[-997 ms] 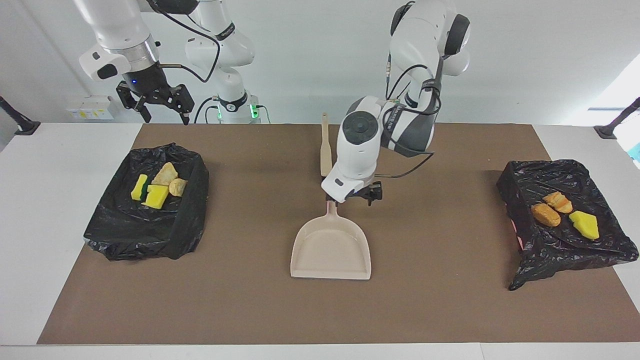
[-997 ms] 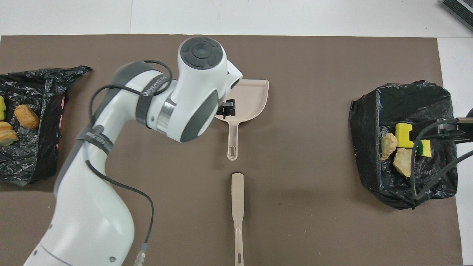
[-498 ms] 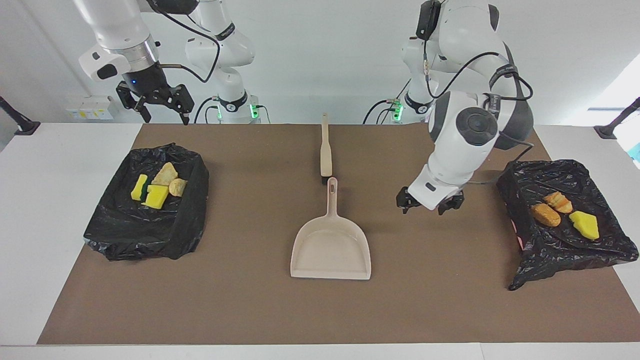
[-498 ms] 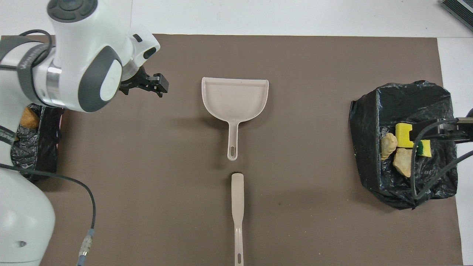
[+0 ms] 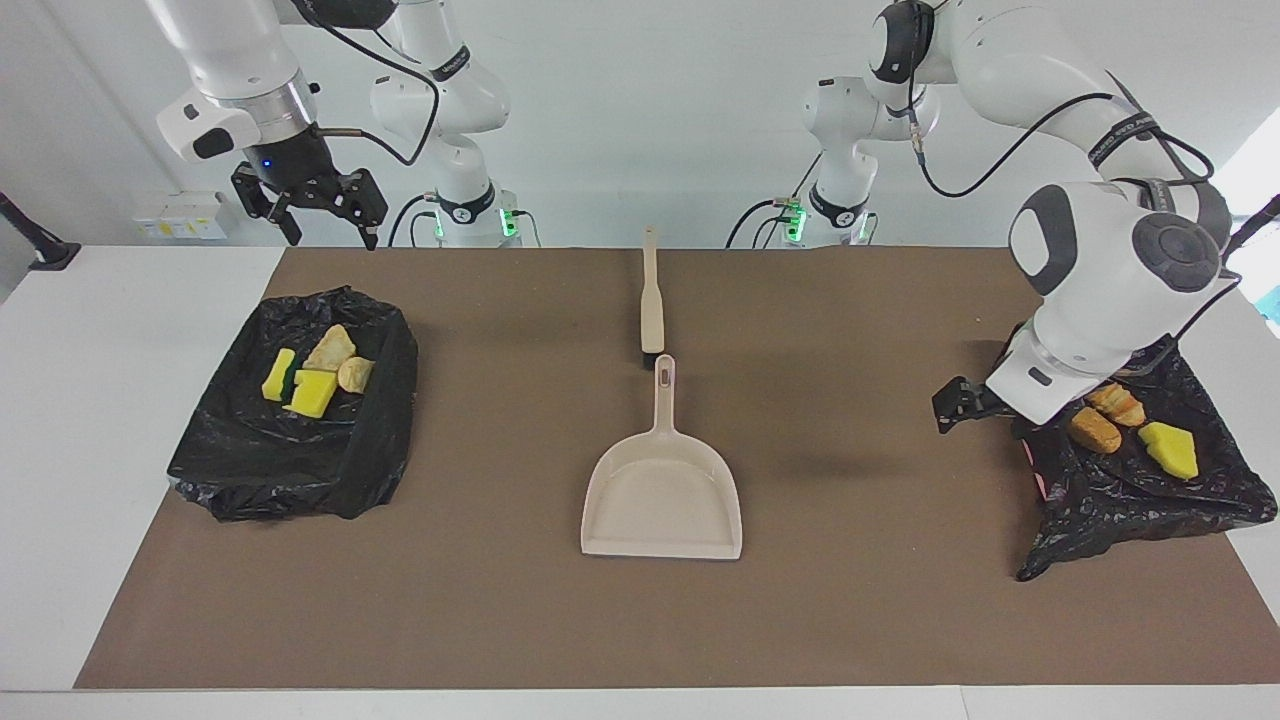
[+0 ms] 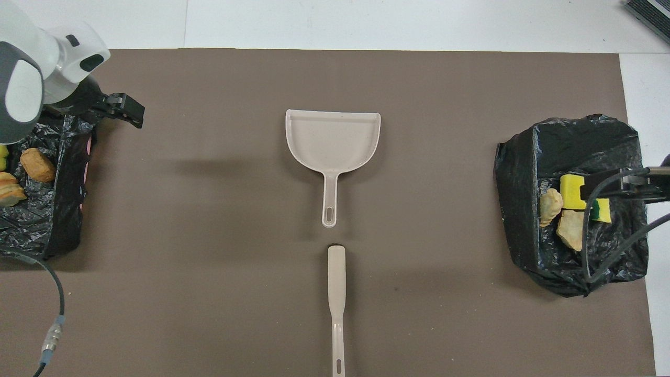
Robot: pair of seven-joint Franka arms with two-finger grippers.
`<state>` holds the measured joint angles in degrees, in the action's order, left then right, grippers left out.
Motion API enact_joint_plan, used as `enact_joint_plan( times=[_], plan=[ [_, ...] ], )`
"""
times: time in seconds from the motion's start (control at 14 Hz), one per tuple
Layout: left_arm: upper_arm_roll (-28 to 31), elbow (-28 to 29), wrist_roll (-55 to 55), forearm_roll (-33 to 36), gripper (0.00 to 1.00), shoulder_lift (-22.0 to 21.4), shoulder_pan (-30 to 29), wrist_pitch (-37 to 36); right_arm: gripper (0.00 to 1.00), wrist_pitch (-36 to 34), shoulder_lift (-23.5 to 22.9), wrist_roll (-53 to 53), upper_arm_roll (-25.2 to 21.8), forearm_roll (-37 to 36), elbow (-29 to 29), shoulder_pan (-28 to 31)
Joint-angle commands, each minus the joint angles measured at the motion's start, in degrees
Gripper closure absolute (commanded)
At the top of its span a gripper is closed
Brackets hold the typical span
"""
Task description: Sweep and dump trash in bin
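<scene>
The trash is found in two groups, each lying on a black bag. Yellow sponge bits [image 5: 313, 392] and pale chunks [image 5: 331, 350] lie in the bin bag [image 5: 290, 470] at the right arm's end of the table [image 5: 140, 420]; an orange-brown chunk [image 5: 1094, 430], a striped chunk [image 5: 1117, 404] and a yellow piece [image 5: 1170, 449] lie on the second bag [image 5: 1130, 500] at the left arm's end. The left arm is bent sharply downward, its wrist tilted over that bag's edge, and the left gripper [image 5: 965, 400] is carried spread wide and empty. The right gripper [image 5: 312, 205] is held high over the bin bag, jaws wide, nothing in them; this arm waits. The dustpan [image 5: 662, 500] and brush [image 5: 651, 295] lie at the mat's centre, untouched.
</scene>
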<state>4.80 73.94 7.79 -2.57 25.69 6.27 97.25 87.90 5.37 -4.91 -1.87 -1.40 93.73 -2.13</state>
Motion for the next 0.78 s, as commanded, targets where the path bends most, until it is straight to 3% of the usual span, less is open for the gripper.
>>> enact_joint_plan(
  times=[0.0, 0.14, 0.71],
  plan=[
    [-0.6, 7.9, 1.4, -0.6, 0.0, -6.3, -1.4, 2.8, 0.0, 0.6, 0.6, 2.1, 0.0, -1.0, 0.7, 0.1],
    [-0.6, 11.7, 1.5, -0.6, 0.0, -10.6, -2.0, 3.4, 0.0, 0.5, 0.8, 2.1, -0.1, -0.9, 0.8, 0.1],
    [-0.8, 11.5, 1.3, 0.2, 0.0, -20.0, -0.9, -7.2, 0.0, 0.5, 0.9, 2.1, -0.2, -0.7, 0.8, 0.2]
  ],
)
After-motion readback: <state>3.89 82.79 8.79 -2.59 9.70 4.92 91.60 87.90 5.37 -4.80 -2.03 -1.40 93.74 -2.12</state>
